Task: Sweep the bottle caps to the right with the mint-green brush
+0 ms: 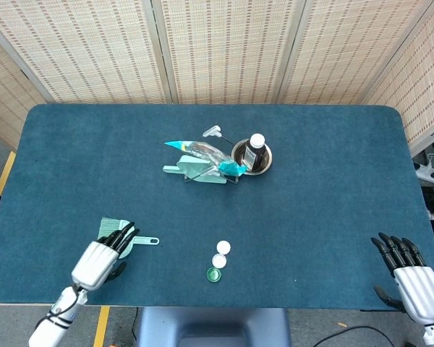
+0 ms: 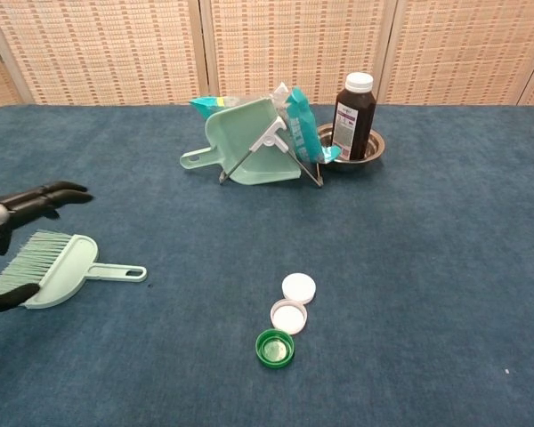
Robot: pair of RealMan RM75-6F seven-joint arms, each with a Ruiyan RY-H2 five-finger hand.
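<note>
The mint-green brush (image 2: pixel 60 269) lies flat on the blue table at the front left, handle pointing right; it also shows in the head view as the brush (image 1: pixel 127 239). My left hand (image 1: pixel 100 259) hovers just above and to the front left of it, fingers (image 2: pixel 37 197) spread, holding nothing. Three bottle caps sit near the front middle: a white cap (image 2: pixel 299 287), a second white cap (image 2: pixel 288 316) and a green cap (image 2: pixel 275 348). My right hand (image 1: pixel 412 275) stays at the front right corner with fingers extended and nothing in it.
A mint dustpan (image 2: pixel 246 140) leans on a wire stand with teal packets at the table's back middle. A brown bottle (image 2: pixel 354 118) stands in a metal dish (image 2: pixel 375 142) beside it. The table's edge (image 1: pixel 217 309) runs close in front of the caps.
</note>
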